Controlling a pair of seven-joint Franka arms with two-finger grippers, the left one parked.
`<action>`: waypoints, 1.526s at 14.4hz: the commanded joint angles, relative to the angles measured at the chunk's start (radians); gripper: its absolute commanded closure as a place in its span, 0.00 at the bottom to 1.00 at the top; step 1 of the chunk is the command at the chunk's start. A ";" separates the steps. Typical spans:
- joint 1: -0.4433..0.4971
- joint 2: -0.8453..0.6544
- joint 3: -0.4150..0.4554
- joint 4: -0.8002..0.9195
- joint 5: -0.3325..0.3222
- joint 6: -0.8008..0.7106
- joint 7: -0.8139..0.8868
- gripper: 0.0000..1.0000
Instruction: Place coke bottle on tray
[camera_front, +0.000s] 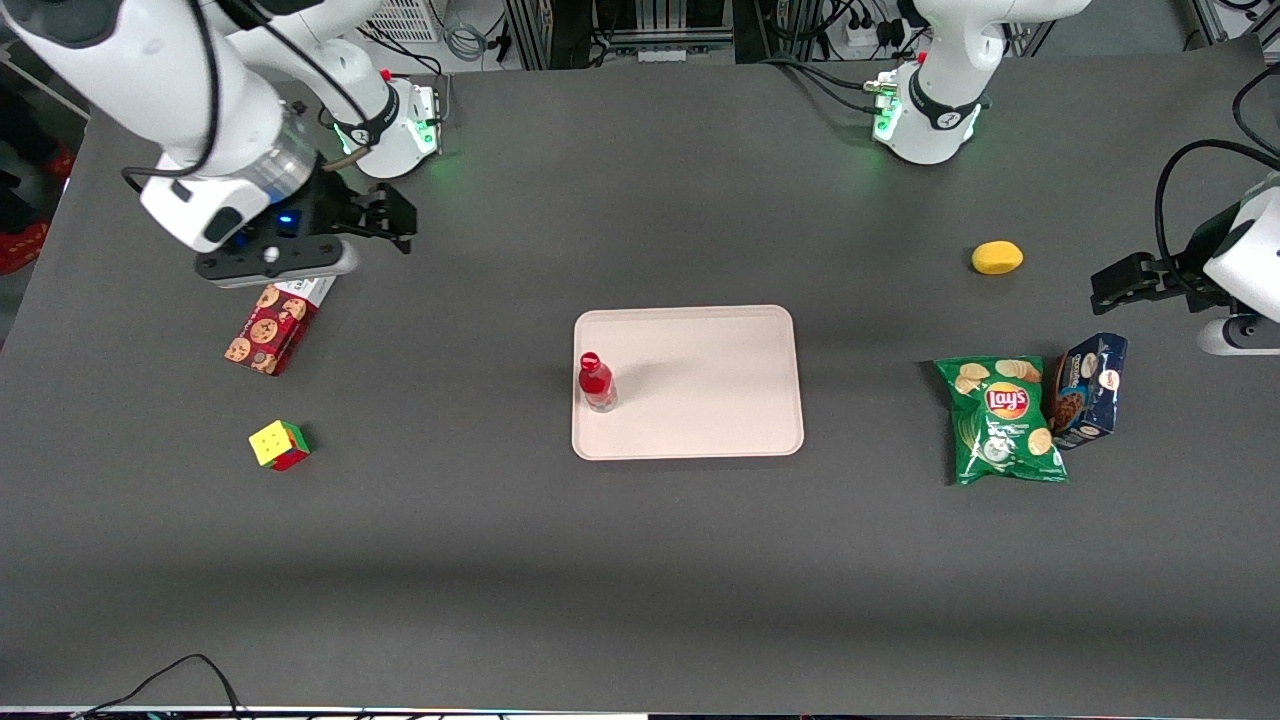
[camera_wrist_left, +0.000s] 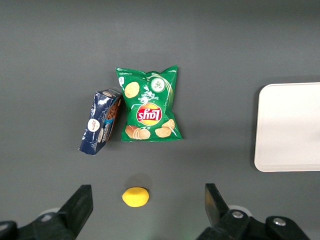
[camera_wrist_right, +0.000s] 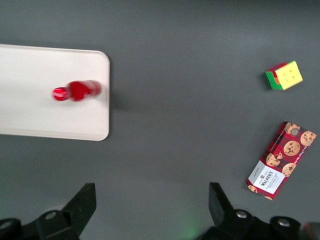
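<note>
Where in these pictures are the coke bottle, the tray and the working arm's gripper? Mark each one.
coke bottle (camera_front: 597, 384): front view, on its red label.
tray (camera_front: 720, 390): front view, on its bare floor.
gripper (camera_wrist_right: 152, 202): right wrist view, midway between its open fingertips, above the table near the cookie box (camera_wrist_right: 281, 161).

Red-capped coke bottle (camera_front: 597, 383), pale pinkish-beige tray (camera_front: 700, 400), black gripper (camera_front: 385, 222)

Dark table (camera_front: 640, 560) bears tray (camera_front: 720, 400), cookie box (camera_front: 270, 330), cube (camera_front: 280, 445), chips (camera_front: 1003, 420), lemon (camera_front: 997, 258).
</note>
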 joint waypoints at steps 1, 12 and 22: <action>-0.124 -0.138 0.006 -0.222 -0.002 0.094 -0.020 0.00; -0.506 -0.113 0.072 -0.130 -0.061 0.056 -0.125 0.00; -0.502 0.023 0.072 0.002 -0.064 0.056 -0.128 0.00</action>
